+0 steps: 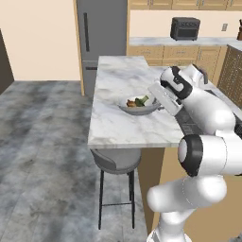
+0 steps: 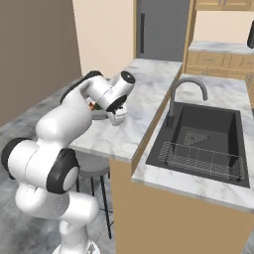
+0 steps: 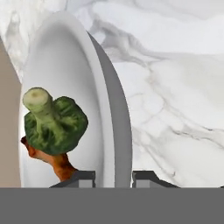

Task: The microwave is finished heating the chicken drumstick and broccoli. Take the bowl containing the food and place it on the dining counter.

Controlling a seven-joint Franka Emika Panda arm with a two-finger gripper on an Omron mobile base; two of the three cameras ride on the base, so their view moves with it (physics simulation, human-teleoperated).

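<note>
End effector: the white arm's two-finger end effector [image 3: 113, 176] is clamped on the rim of the shallow white-grey round bowl [image 1: 140, 108], one dark fingertip [image 3: 81, 177] inside the rim and the other outside it.
Bowl: it sits at the white grey-veined marble dining bench [image 1: 118, 90], near the middle of the slab's right side; whether its underside touches the marble or hangs just above it cannot be told.
Food: a green broccoli floret [image 3: 54, 122] with a pale stalk lies in the bowl, resting on a small orange-brown chicken drumstick [image 3: 52, 159].
Bench surface: bare marble lies to the left of the bowl and beyond it.
Below: a round grey stool [image 1: 116, 159] on thin dark legs stands under the near overhanging edge.
To the right: a dark sunken sink [image 2: 201, 144] with a curved grey tap [image 2: 186, 96] and a wire rack [image 2: 201, 159] sits in the adjoining marble worktop, just beside the arm's reach.
Behind: a tall grey fridge [image 1: 101, 35] stands past the far end of the bench, and a small dark toaster oven [image 1: 185, 28] sits on the back worktop, well apart from the bowl.
In the way: the robot's own wrist and forearm cover the right edge of the bowl in the left base view.
</note>
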